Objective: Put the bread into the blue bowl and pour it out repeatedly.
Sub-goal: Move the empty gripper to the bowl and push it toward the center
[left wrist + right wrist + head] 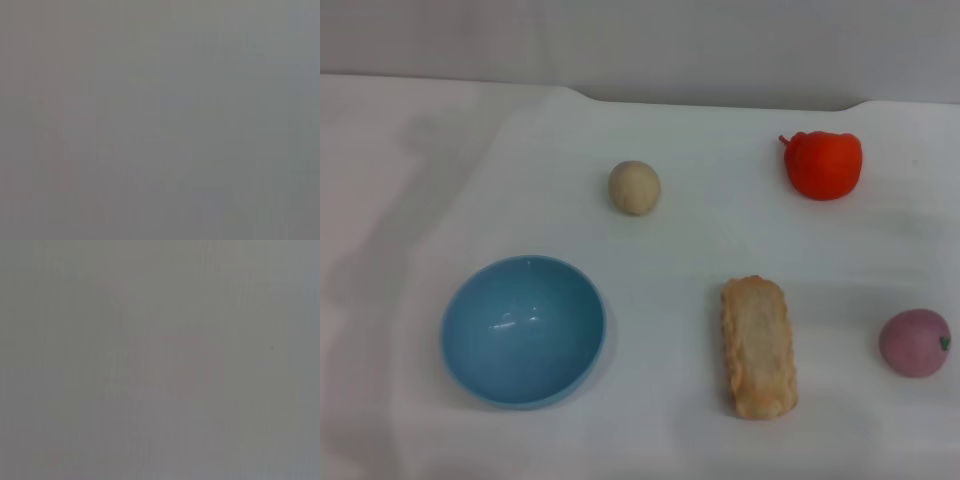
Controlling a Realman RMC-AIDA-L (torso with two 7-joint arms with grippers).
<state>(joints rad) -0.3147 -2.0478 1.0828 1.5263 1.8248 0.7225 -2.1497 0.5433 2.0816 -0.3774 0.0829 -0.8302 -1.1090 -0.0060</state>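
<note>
Two task items lay on the white table, with neither gripper in the head view; both wrist views gave only a featureless grey field, so whether either pincer was spread or pressed together could not be told.

Bread: right of centre, near side, flat pale-tan face up, crimped edges along both long sides. Long axis ran near-to-far, with only a slight lean. Blue bowl: left, near side, mouth up and tipped a little, nothing in it, well apart from the bread with bare table between.

Judgement: the bread sat on the right arm's side and the bowl on the left arm's, so the right arm looked the nearer for the pick. A grasp across the short width, jaws closing left-right, should suit the loaf's orientation.

Surfaces: bowl was glossy, smooth plastic, a plain hemisphere, and likely to rock or slide if nudged. Bread looked matte and ridged at the rim, hence fair grip.

Others present: beige ball far centre, red pepper far right, pink fruit near right edge, level with the bread.
</note>
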